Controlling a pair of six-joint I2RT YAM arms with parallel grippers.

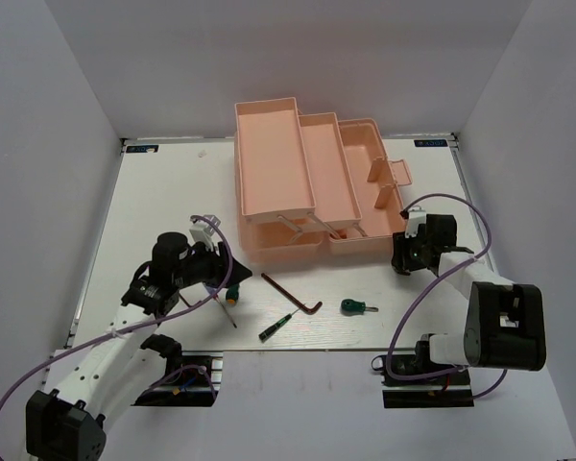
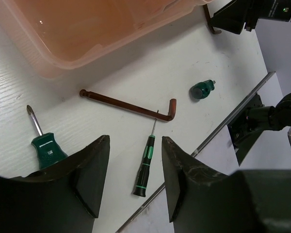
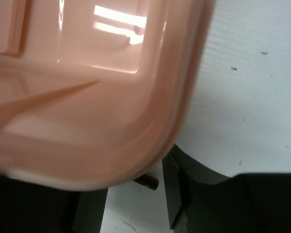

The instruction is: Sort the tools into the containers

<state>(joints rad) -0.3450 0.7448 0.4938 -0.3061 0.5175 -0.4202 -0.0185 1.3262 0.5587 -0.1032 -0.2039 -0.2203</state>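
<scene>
Pink translucent plastic box (image 1: 274,158) stands open at the rear of the white wood-grain tabletop (image 1: 154,192), stepped trays (image 1: 326,163) fanned out, smooth floors showing. Bottom compartment contents too small to tell. All four lie outside the box on the tabletop: L-shaped brown hex key (image 2: 128,103), thin black-green screwdriver (image 2: 144,165), stubby green screwdriver (image 2: 202,90), green-handled Phillips (image 2: 43,141). Left tool (image 2: 135,177) spread, holding nothing. The black-green screwdriver lies below the gap between its fingers, Phillips beside one finger. Right tool (image 3: 136,199) spread, gripping nothing, fingertips hidden under the box's rounded corner.
</scene>
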